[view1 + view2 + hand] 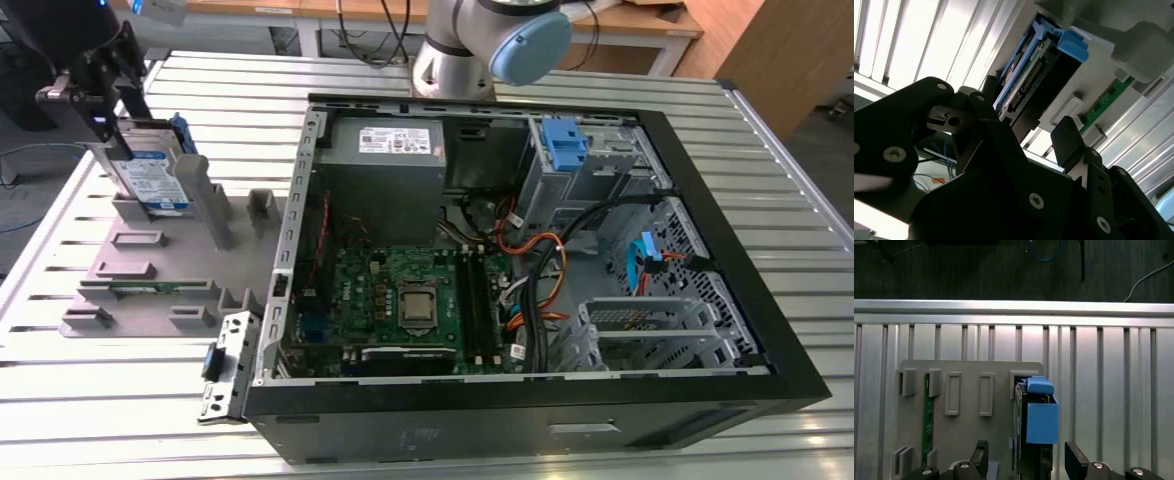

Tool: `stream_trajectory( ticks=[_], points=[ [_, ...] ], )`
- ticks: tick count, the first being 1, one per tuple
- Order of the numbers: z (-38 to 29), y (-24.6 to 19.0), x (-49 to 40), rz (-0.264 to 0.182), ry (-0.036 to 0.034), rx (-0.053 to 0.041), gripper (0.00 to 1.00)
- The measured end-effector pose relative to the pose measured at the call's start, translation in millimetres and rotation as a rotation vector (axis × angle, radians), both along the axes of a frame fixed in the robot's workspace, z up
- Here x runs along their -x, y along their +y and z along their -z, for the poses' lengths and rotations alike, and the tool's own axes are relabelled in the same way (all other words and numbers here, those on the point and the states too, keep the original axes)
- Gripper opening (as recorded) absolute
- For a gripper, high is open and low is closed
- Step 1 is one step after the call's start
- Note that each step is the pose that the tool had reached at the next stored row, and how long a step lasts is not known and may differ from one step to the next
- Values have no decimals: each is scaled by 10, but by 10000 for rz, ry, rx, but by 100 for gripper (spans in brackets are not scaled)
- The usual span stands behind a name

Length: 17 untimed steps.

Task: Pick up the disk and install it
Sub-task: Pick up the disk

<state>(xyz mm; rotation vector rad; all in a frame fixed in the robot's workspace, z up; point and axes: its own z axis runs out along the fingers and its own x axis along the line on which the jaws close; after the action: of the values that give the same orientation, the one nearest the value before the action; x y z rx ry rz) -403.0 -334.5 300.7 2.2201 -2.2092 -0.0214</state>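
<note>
In the exterior view, the claw (96, 100) hangs at the exterior view's left, just above the disk (150, 175). The disk stands upright on its edge in a slot of a grey holder plate (160, 250) on the ribbed metal bench (94, 400). To the exterior view's right of the plate lies an open computer case (747, 300), with a green motherboard (400, 300), a grey power supply (387, 145) and a blue latch (567, 145) inside. The arm's base (474, 45) stands behind the case.

In the second wrist view, the black claw (1026, 112) points at the disk (1029, 70), whose blue bracket (1071, 42) shows at its end. One finger (1069, 140) stands clear of the drive.

In the first wrist view, the claw (1026, 450) is spread wide and grips nothing. Its fingers (980, 452) sit on either side of the disk (1041, 412), with a gap on each side. A green circuit strip (928, 415) stands in another slot of the holder plate (969, 440)
</note>
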Motion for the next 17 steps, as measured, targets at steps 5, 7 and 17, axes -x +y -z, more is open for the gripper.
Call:
stream_trajectory(
  ticks=[5, 7, 17],
  points=[
    [6, 0, 0, -143, -1, 19, 70],
    [6, 0, 0, -143, -2, 19, 70],
    [7, 0, 0, -143, -1, 19, 69]
  ],
)
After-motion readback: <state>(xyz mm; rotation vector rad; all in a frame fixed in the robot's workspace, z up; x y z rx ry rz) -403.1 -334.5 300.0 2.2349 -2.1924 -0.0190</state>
